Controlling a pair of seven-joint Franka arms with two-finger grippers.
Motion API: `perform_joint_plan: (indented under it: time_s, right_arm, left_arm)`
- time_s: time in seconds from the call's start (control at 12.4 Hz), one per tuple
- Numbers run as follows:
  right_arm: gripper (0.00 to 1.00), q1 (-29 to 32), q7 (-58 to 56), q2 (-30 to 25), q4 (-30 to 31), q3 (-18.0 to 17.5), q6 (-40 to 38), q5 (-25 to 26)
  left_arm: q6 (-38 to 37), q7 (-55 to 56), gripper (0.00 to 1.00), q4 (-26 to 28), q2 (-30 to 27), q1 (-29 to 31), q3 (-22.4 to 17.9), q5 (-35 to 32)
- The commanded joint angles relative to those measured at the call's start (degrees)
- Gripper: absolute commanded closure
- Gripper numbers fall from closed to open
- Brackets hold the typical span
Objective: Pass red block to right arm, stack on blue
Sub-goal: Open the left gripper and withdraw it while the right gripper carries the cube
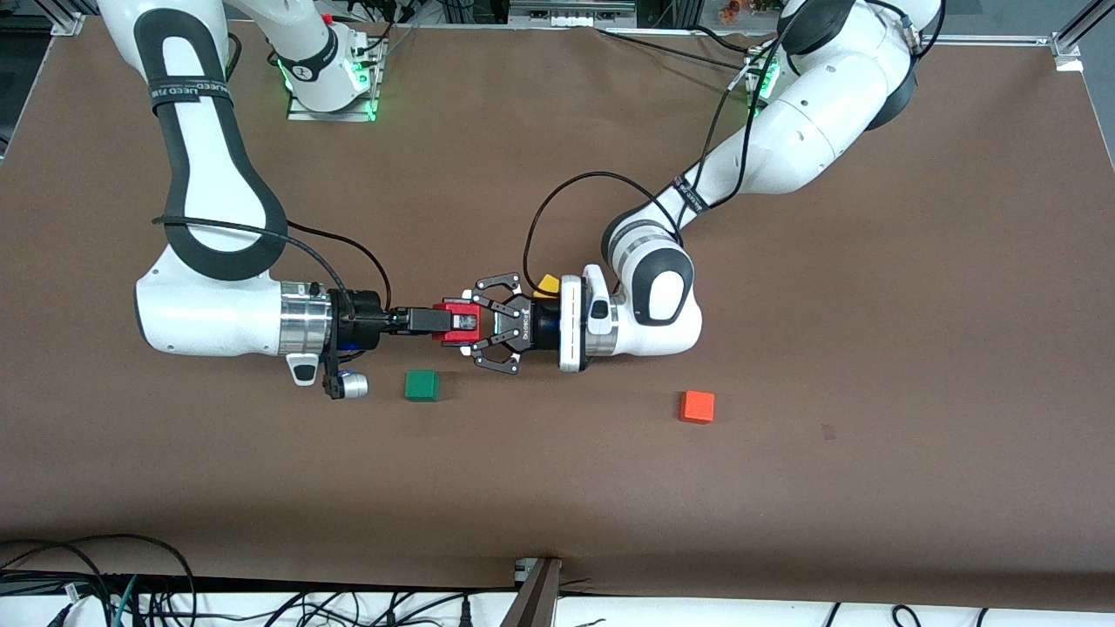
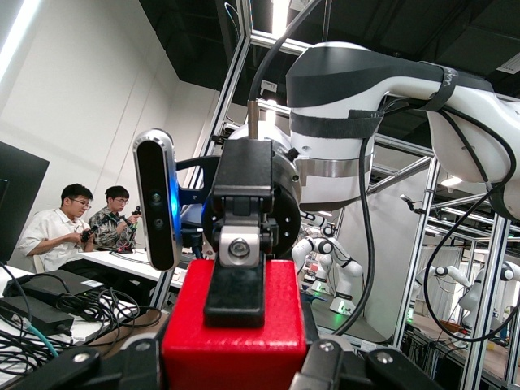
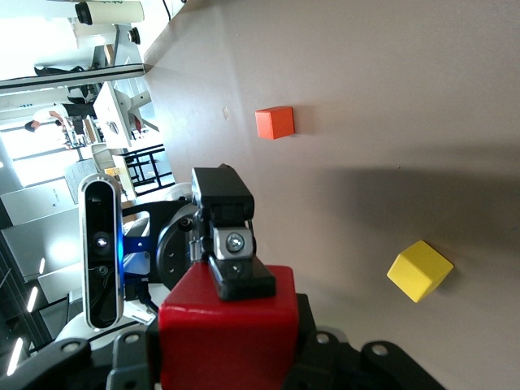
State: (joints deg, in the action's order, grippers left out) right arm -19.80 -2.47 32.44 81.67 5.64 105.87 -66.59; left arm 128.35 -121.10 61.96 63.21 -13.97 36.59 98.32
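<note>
The red block (image 1: 460, 322) hung in mid-air over the middle of the table, between the two grippers: the right gripper (image 1: 440, 321) had its slim fingers closed on the block, while the left gripper (image 1: 489, 326) held its claw fingers spread around the block's other end (whether they touched it was unclear). The block looked light, rigid and smooth-faced, best pinched on flat parallel sides. A green cube (image 1: 422, 385), an orange cube (image 1: 697, 407) and a yellow cube (image 1: 547, 285) lay near; no blue cube showed.
</note>
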Motion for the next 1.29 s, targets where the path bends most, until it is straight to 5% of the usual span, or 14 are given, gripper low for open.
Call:
perform_joint_plan:
  time_s: [0.0,0.08,0.32,0.48,0.88,1.05,1.21]
  right_arm:
    - [1.00,0.5,-0.6,-1.4,0.1,1.5,-0.6,2.5]
    - [1.00,0.7,-0.7,-1.4,-0.7,1.9,-0.7,3.8]
    - [1.00,2.3,-1.0,-1.4,-1.8,2.1,-0.8,8.0]
    - [1.00,4.2,-2.5,-1.3,-3.2,2.1,-2.1,16.8]
    - [1.00,5.8,-9.7,-1.1,-2.0,2.1,-4.3,41.2]
    - [1.00,5.5,-9.1,-1.1,0.2,2.1,-3.6,52.7]
    - [1.00,5.7,-9.2,-1.4,3.3,2.3,-1.5,54.9]
  left_arm:
    - [0.2,0.3,0.31,-0.3,0.0,-0.5,-0.4,4.8]
    - [-0.2,0.7,0.00,-0.2,0.1,-0.2,-0.6,6.3]
    - [-4.0,0.2,0.00,2.9,0.1,3.2,-0.7,6.3]
    - [-12.0,-0.9,0.00,7.5,0.1,8.8,-1.2,4.1]
    - [-25.1,1.4,0.00,10.6,0.2,27.4,-1.5,-23.6]
    - [-30.5,3.2,0.00,9.9,0.2,32.8,-4.8,-36.3]
    - [-38.7,3.2,0.00,7.2,0.0,36.7,-10.2,-44.7]
